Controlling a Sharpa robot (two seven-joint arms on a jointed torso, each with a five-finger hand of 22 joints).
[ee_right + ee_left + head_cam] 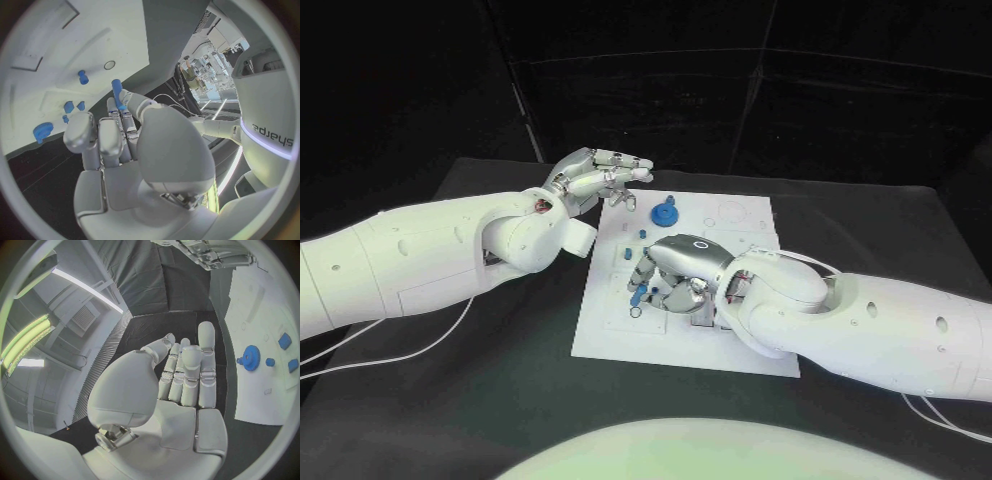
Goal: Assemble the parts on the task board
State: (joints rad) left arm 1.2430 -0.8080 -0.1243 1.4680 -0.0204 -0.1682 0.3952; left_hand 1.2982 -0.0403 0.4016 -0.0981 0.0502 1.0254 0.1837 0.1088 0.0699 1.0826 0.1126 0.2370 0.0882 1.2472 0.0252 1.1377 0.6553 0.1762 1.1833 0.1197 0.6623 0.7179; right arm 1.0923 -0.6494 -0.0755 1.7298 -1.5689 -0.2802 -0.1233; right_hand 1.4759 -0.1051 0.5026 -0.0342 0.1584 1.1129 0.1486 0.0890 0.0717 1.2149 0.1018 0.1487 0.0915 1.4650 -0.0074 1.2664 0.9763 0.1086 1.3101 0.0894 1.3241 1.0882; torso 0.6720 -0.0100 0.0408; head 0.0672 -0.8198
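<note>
right hand [678,268] low over the task board [747,222] pinching a blue peg [117,90] near a round hole [109,65], so insertion step is in hand, next needs alignment over it; left hand [596,178] loose, holding nothing, at the board's far-left edge, blue gear [664,212] nearby

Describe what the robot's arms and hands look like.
Both arms are smooth, rounded white shells with small dark screw holes, and thin white cables trail beside them on the table. Each robot hand, left and right, is silver metal with segmented fingers and paler pads. The right robot hand's back has a small ring marking.
</note>
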